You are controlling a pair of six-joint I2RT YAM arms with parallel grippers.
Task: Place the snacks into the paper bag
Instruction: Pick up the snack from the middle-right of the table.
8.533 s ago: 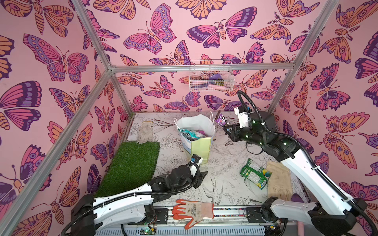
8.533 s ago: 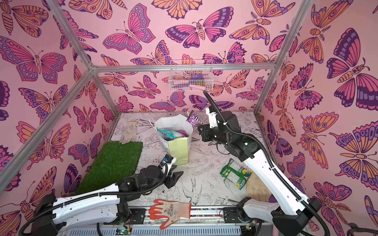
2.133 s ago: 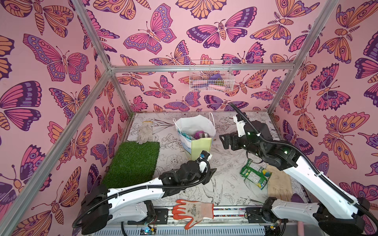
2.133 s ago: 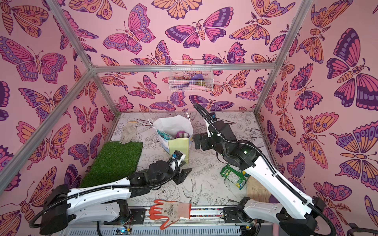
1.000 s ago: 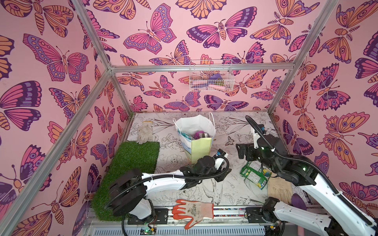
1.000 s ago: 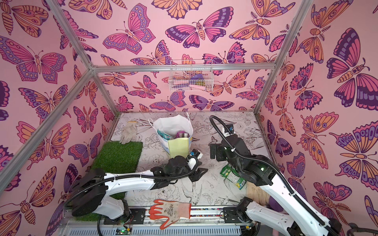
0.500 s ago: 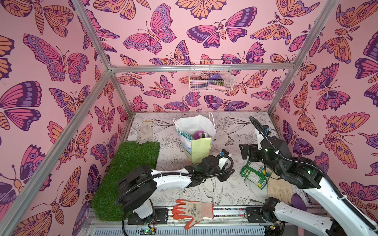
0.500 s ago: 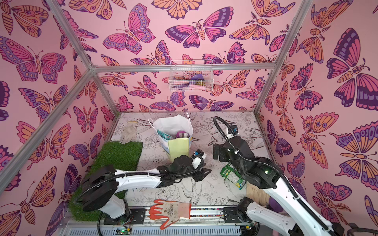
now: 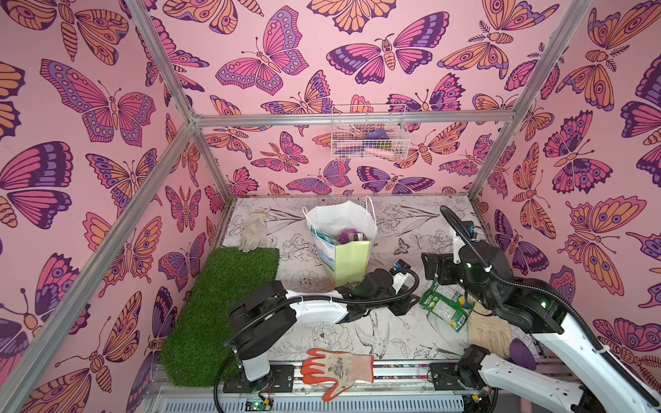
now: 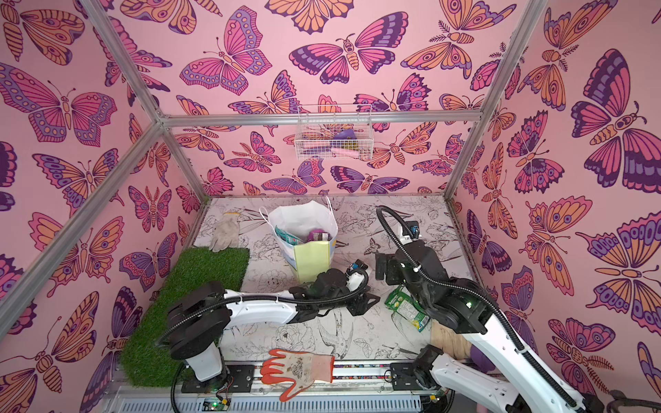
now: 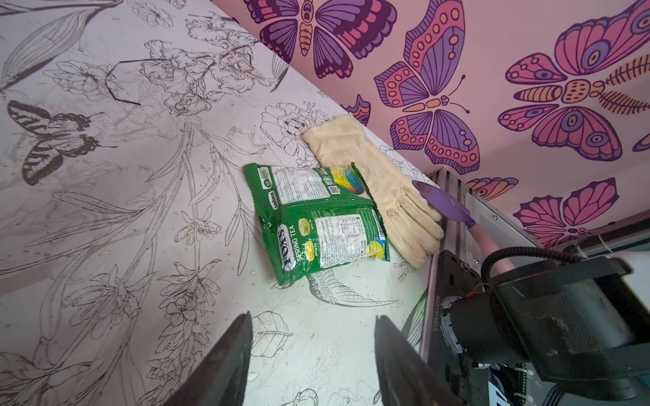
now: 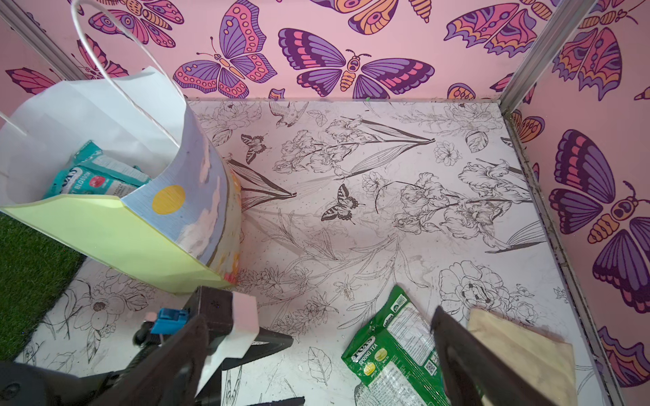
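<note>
The paper bag (image 9: 348,257) (image 10: 311,259) (image 12: 105,228) stands upright mid-table, with a teal packet (image 12: 95,175) and a purple one (image 9: 348,236) inside. One of the snacks, a green-and-yellow packet (image 9: 445,309) (image 10: 406,311) (image 11: 316,218) (image 12: 397,351), lies flat at the right. My left gripper (image 9: 406,304) (image 11: 311,320) is open and empty, low over the table just left of that packet. My right gripper (image 9: 434,271) (image 12: 318,316) hangs wide open above the packet's far end, holding nothing.
A pale cloth glove (image 9: 488,330) lies against the green packet's right side, with a purple spoon-like tool (image 11: 443,204) beyond it. An orange-and-white glove (image 9: 338,368) lies at the front edge, green turf (image 9: 221,307) at the left, another pale glove (image 9: 254,232) behind it. A wire basket (image 9: 368,137) hangs on the back wall.
My left arm has stretched further right, bringing its open gripper close to the green packet. My right arm has come forward from the bag and now hovers by the packet.
</note>
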